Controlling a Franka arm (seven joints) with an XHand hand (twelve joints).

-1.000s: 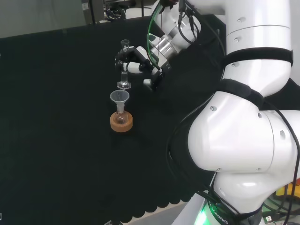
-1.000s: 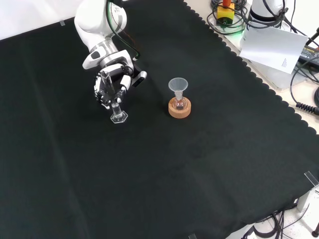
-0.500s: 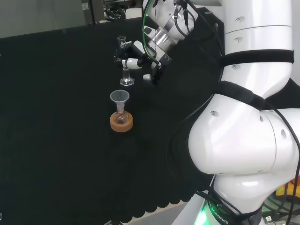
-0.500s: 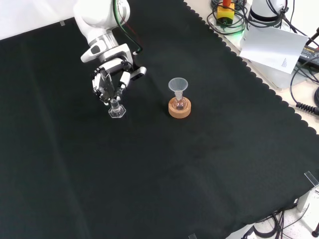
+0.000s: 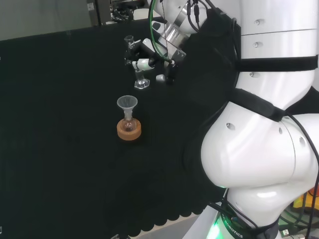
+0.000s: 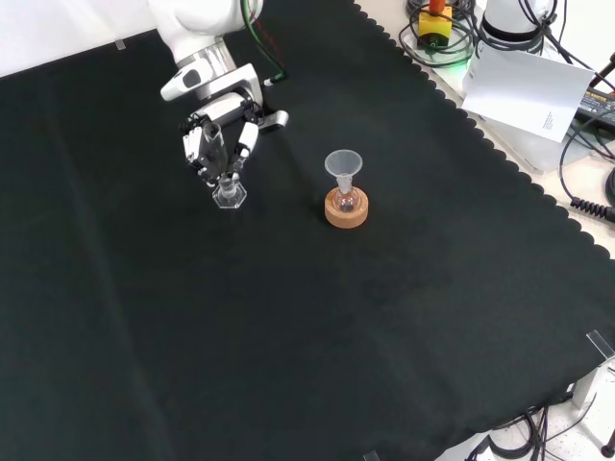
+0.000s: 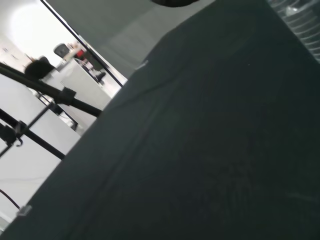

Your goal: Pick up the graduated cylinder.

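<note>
Table [image 6: 404, 317]: covered edge to edge in black cloth, its scalloped hem showing along the far-right border in the front view; the cloth lies flat and bare apart from two groups of ware. Landmark: cork ring stand [image 6: 346, 210] [image 5: 129, 130], carrying a small round flask [image 5: 128, 123] with a clear funnel [image 6: 343, 165] [image 5: 127, 103] seated in its neck. Graduated cylinder [image 6: 229, 189] [image 5: 140, 81]: clear, with a hexagonal foot, to the left of the cork ring stand in the front view and beyond it in the head view; tilted in the head view, and whether its foot meets the cloth cannot be told. Hand [image 6: 219, 140] [image 5: 144, 56]: black and white, fingers curled round the cylinder's upper tube, pinching it. White arm links [image 5: 264, 124] stand large to the right of the stand in the head view. Off the cloth, up and right of the stand in the front view: a white sheet of paper [image 6: 527, 90], coiled black cables [image 6: 588, 182], a yellow and red device [image 6: 434, 21]. Wrist view: the cloth, a pale floor and white room furniture with dark stands behind.
</note>
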